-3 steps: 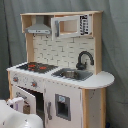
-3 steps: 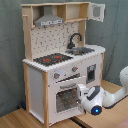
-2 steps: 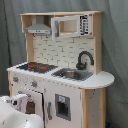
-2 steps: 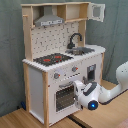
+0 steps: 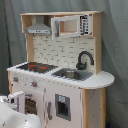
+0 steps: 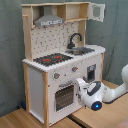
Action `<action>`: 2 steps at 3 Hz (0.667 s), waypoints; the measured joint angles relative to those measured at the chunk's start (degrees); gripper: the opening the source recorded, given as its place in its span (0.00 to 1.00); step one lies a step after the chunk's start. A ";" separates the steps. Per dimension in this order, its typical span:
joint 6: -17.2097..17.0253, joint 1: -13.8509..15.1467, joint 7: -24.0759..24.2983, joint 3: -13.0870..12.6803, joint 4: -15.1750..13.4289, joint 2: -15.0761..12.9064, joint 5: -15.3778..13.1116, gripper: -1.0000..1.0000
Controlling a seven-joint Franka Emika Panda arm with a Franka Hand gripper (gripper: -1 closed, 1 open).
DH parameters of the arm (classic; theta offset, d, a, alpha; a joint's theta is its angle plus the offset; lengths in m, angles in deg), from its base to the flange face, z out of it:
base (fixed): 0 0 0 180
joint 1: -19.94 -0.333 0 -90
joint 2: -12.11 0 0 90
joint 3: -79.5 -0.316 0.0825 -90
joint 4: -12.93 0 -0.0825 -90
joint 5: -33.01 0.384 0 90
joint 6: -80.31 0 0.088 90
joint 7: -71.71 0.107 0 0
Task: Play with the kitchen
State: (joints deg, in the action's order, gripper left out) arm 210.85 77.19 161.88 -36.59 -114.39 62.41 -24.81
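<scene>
A grey curtain (image 6: 10,60) hangs behind the kitchen (image 6: 62,70). The arm reaches level toward its oven door (image 6: 65,97); the claw's (image 6: 80,84) grip I cannot tell.

The white arm (image 6: 117,90) is seen entering at three o'clock in the second exterior view, bent low; its wrist is turned toward nine o'clock. The gripper (image 6: 80,84) is held level at mid-height; a blue light is shown beneath the wrist.
</scene>
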 joint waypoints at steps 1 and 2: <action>0.80 -0.96 -5.97 2.11 1.16 -0.03 -1.21 1.00; 0.43 -3.05 -11.75 4.07 2.45 -0.03 -1.65 1.00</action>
State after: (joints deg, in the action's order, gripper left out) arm 211.28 74.15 150.13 -32.52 -111.94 62.37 -26.46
